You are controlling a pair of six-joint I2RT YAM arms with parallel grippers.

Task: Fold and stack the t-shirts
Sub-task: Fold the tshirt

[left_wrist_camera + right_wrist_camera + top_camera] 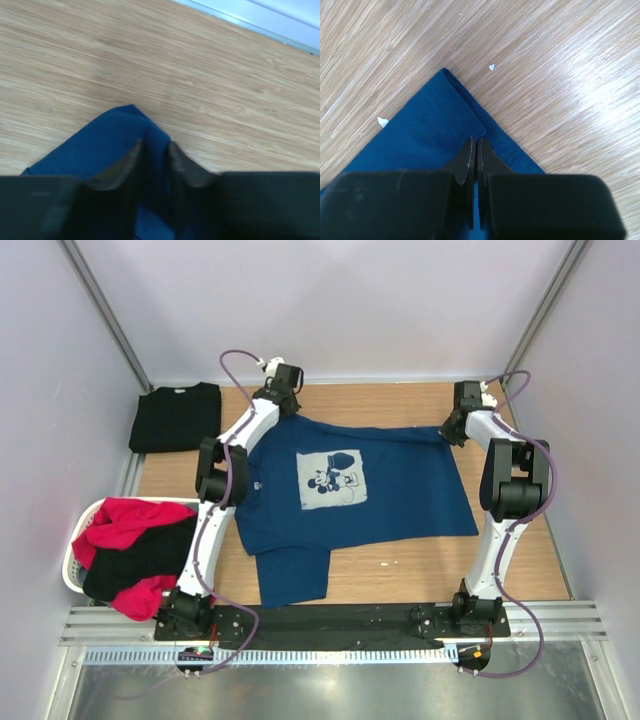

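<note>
A navy t-shirt (400, 490) with a pale square mouse print (330, 478) lies spread face up on the wooden table. My left gripper (283, 392) is at its far left corner. In the left wrist view that gripper (154, 146) has its fingers drawn close around a raised fold of the blue cloth (110, 135). At the far right corner sits my right gripper (452, 428). Its jaws (474, 141) are pressed together on the shirt's hem corner (430, 130). A folded black t-shirt (175, 418) rests at the back left.
A white basket (70, 570) at the left edge holds a red tee (130, 520) and a black one (140, 560). Pale walls close in the back and both sides. Small white specks (491, 66) dot the wood near the right corner.
</note>
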